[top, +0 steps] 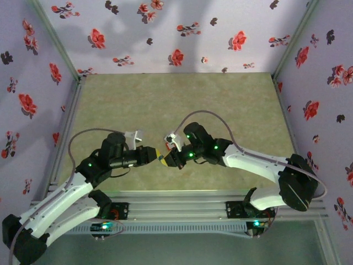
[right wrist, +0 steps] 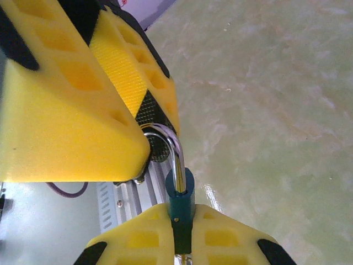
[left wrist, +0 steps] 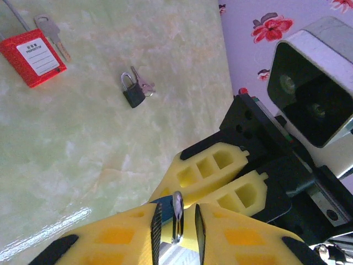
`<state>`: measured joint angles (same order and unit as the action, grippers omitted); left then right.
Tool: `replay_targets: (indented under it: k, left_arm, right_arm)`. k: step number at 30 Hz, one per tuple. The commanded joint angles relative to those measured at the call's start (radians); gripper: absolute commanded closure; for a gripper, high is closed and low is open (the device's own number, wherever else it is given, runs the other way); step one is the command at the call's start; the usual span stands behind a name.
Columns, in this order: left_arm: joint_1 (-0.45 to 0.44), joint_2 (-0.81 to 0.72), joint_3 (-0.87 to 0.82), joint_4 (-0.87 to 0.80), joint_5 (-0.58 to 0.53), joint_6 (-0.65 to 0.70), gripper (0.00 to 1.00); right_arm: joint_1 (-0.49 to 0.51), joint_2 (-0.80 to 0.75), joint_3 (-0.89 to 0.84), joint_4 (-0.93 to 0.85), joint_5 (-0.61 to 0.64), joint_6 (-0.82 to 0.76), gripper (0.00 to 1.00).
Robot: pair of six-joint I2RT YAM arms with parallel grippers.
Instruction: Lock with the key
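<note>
Beyond the teal padlock (right wrist: 180, 199), on the pale green tabletop (left wrist: 83, 165), we note a small black padlock (left wrist: 133, 93) with keys (left wrist: 144, 84) lying loose. We find the right gripper (right wrist: 181, 214) clamped on the teal padlock's body and the left gripper (left wrist: 176, 220) still part open around its steel shackle (right wrist: 174, 148). In the left wrist view the red padlock (left wrist: 33, 58) lies farther beyond the teal padlock, well apart from both grippers, a silver key (left wrist: 49, 30) just beside it.

The surface (left wrist: 83, 165) is smooth, glossy pale-green marbling (it throws back light). The lock (left wrist: 32, 57) looks glossy red plastic, paper-labelled; the key (left wrist: 47, 26) beside the lock is dull metal. The right claw (right wrist: 181, 218) is matt yellow plastic.
</note>
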<state>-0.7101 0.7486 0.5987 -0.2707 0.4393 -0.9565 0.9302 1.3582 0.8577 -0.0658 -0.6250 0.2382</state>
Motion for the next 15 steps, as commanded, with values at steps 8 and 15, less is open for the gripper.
replay_targets:
  k: [8, 15]
  left_arm:
    - [0.030, -0.008, 0.012, -0.047, 0.028, 0.064, 0.83]
    - [0.045, -0.006, 0.019, -0.062, 0.030, 0.072, 0.84]
  right_arm:
    - [0.006, 0.010, 0.030, 0.000, -0.052, -0.001, 1.00]
    - [0.006, 0.008, 0.029, 0.001, -0.067, -0.001, 1.00]
